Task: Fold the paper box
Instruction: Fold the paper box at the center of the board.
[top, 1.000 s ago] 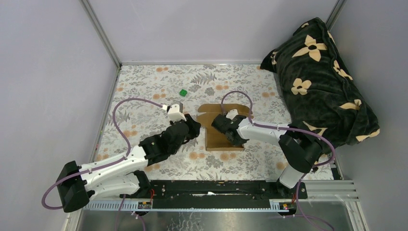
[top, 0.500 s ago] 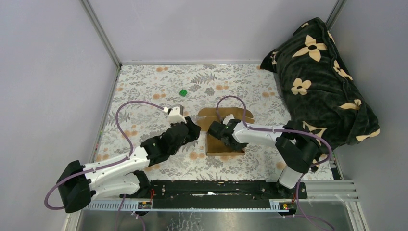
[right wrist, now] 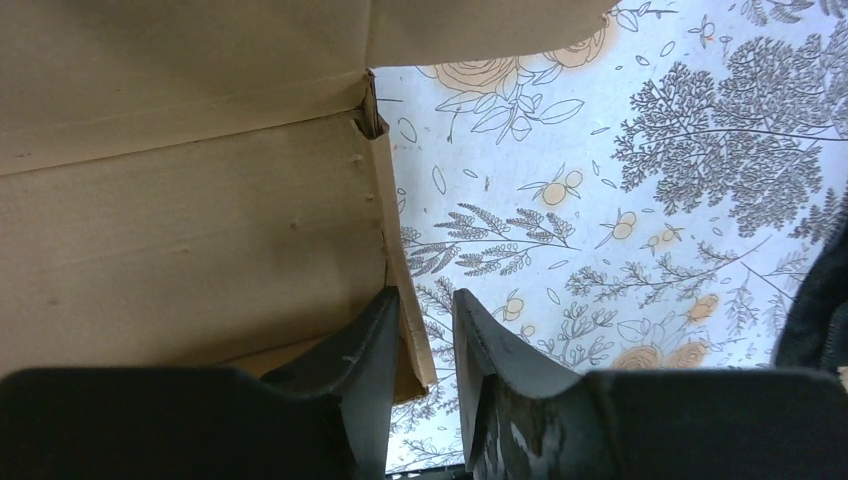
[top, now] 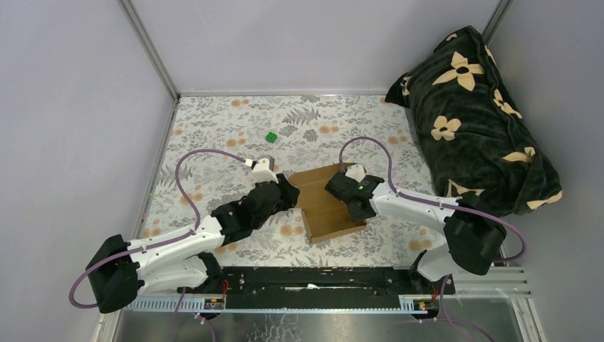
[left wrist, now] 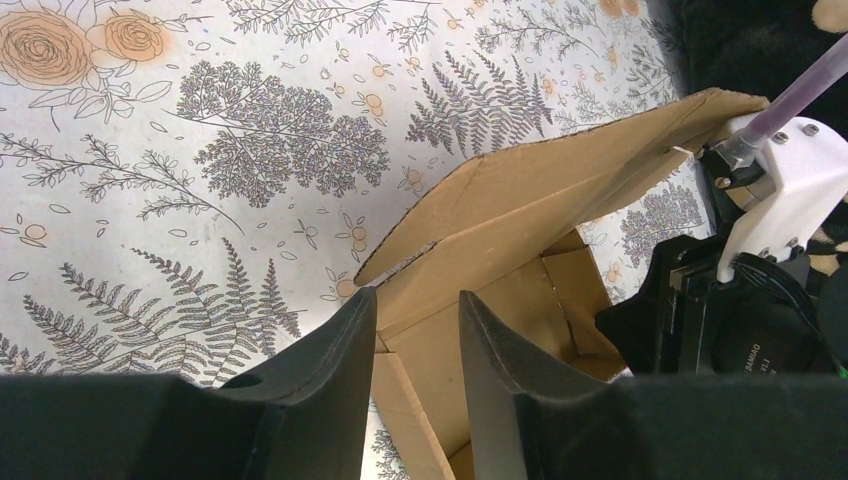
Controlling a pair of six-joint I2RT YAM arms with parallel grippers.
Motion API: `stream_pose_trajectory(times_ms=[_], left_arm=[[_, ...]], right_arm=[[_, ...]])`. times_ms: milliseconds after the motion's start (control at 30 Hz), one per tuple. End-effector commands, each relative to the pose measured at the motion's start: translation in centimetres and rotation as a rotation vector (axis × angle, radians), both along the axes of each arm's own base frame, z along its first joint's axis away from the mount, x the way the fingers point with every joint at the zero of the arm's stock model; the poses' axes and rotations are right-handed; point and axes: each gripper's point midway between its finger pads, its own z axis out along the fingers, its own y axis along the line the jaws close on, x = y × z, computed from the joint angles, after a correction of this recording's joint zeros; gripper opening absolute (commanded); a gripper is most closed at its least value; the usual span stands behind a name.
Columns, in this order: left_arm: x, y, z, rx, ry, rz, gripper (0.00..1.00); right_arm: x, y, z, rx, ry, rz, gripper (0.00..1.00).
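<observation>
Found box (top: 324, 214) nearward-right of green cube (top: 271, 136), swung askew vs 0.5 s ago w/ one panel raised; took fold as underway. Noted right gripper (right wrist: 423, 295), further right of cube, open around box edge; left gripper (left wrist: 417, 295), nearward of cube, astride cardboard, clamp unclear.

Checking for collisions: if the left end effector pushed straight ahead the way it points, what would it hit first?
The box: its raised flap stands right ahead of the left end effector, apparently very close, though depth is hard to judge.
</observation>
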Motion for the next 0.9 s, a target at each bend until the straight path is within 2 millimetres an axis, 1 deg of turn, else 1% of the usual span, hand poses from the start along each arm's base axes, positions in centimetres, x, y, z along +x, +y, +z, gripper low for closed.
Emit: stream_pose_trajectory(times_ms=[0, 233, 467, 567, 633, 867], left_arm=[[0.6, -0.6, 0.9, -0.050, -0.026, 0.003, 0.42], [0.7, -0.7, 0.7, -0.044, -0.021, 0.002, 0.42], [0.6, -0.8, 0.7, -0.045, -0.021, -0.001, 0.42], [0.6, -0.8, 0.6, -0.044, -0.020, -0.002, 0.42], [0.6, -0.9, 0.7, -0.044, -0.020, -0.005, 0.42], [0.6, -0.7, 0.9, -0.047, -0.024, -0.002, 0.42]], right_arm=[[0.5, 0.8, -0.3, 0.081, -0.009, -0.008, 0.34], [1.6, 1.8, -0.6, 0.103, -0.032, 0.013, 0.34], [2.3, 1.6, -1.2, 0.066, -0.054, 0.015, 0.35], [2.6, 1.3, -1.3, 0.058, -0.077, 0.002, 0.38], [2.8, 1.1, -1.1, 0.069, -0.107, -0.007, 0.42], [3.6, 1.4, 0.2, 0.171, -0.224, -0.038, 0.46]])
